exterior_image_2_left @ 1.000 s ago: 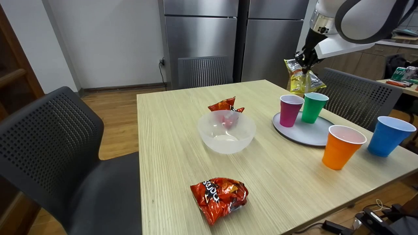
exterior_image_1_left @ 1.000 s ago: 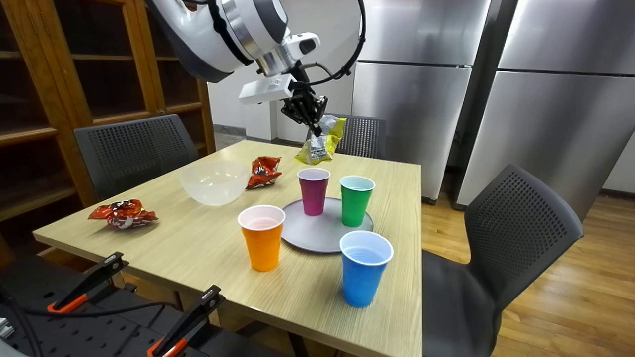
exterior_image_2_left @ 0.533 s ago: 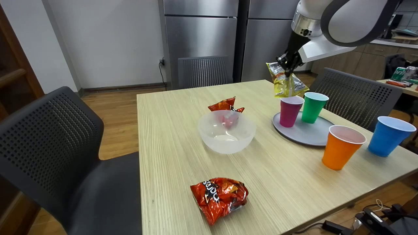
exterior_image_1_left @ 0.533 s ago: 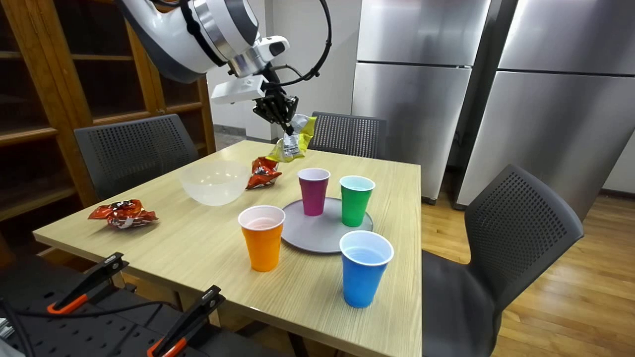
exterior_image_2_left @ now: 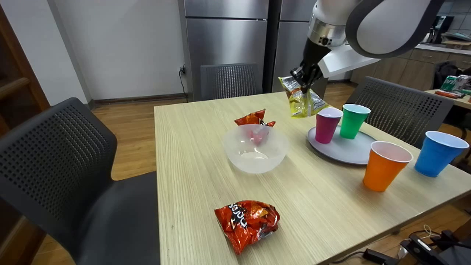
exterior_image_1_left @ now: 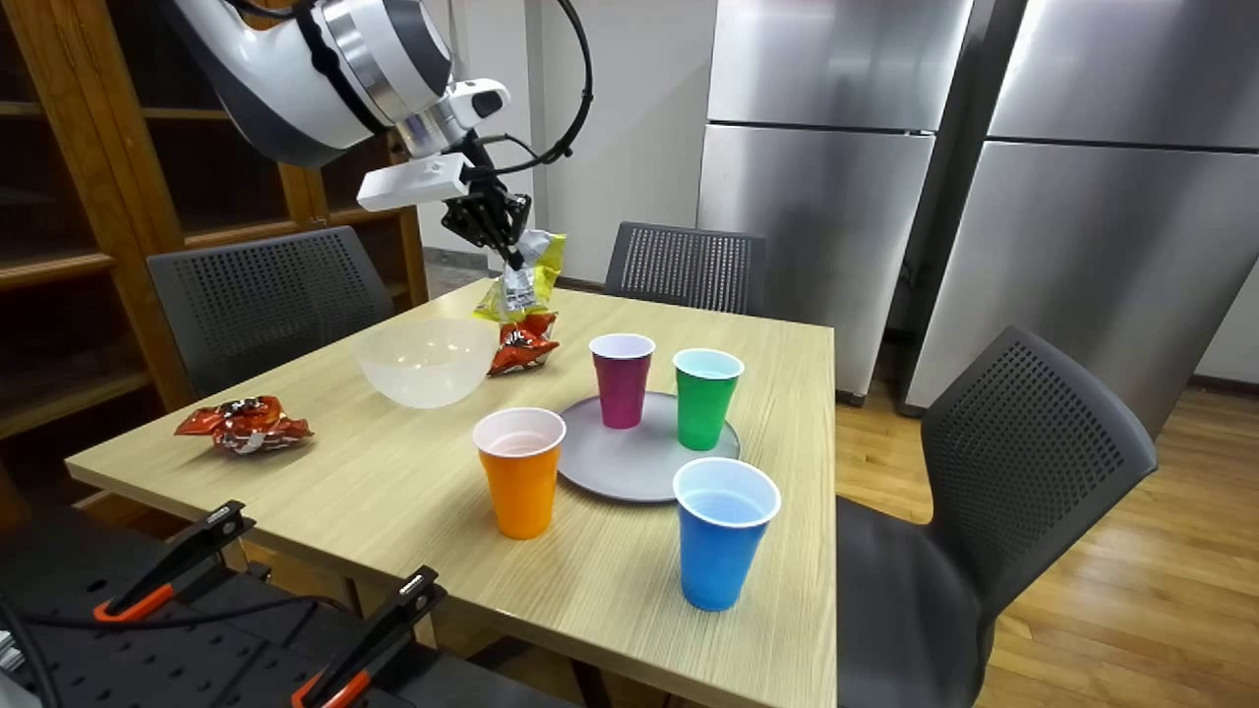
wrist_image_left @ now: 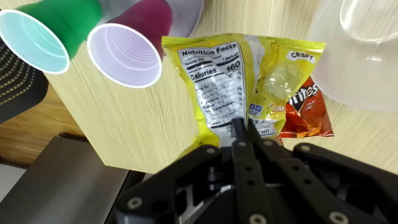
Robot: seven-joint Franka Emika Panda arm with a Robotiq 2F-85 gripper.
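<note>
Both exterior views look obliquely down across the same worktop (exterior_image_1_left: pixel 393 482) from different angles; the wrist view faces down, close behind the pincer (wrist_image_left: pixel 245 124).

Purple cup (exterior_image_1_left: pixel 622 388) and green cup (exterior_image_1_left: pixel 704 405) are chilling upright on a grey plate (exterior_image_1_left: pixel 625 467), with an orange cup (exterior_image_1_left: pixel 521 489) and a blue cup (exterior_image_1_left: pixel 724 551) sitting near it. Dark mesh-back chairs (exterior_image_1_left: pixel 1038 462) are hanging around the table (exterior_image_1_left: pixel 403 492), two steel fridges (exterior_image_1_left: pixel 811 226) are kinda hogging the background, plus a wooden cabinet (exterior_image_1_left: pixel 103 147) is standing back there.
</note>
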